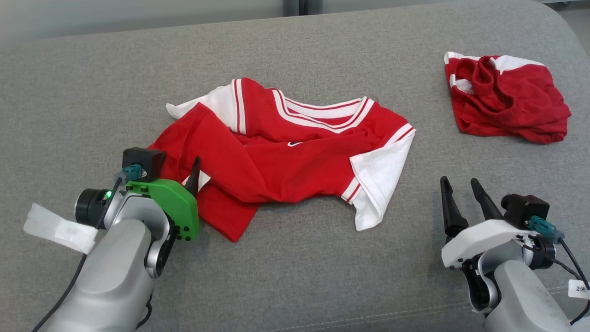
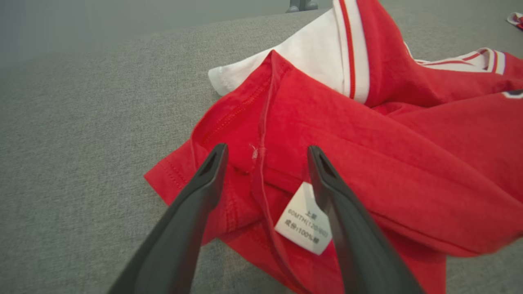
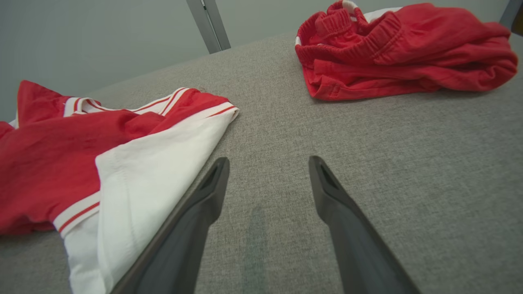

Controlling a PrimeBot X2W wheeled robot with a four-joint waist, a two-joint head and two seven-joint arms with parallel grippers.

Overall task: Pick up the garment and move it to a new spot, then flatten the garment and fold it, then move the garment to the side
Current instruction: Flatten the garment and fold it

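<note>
The garment (image 1: 286,161) is a red T-shirt with white sleeves and a striped collar, lying crumpled in the middle of the grey cushion. My left gripper (image 1: 191,177) is at its lower left hem. In the left wrist view that gripper (image 2: 266,149) stands open, its fingers straddling a red seam fold of the garment (image 2: 367,163) and a white care label (image 2: 304,222), gripping nothing. My right gripper (image 1: 458,182) is open at the lower right. In the right wrist view it (image 3: 268,161) hovers over bare cushion, just right of the garment's white sleeve (image 3: 135,179).
A bundle of red shorts with white trim (image 1: 507,99) lies at the back right of the grey cushion (image 1: 299,276); the right wrist view shows these shorts (image 3: 408,53) ahead of the fingers. The cushion's rounded far edge meets a pale wall.
</note>
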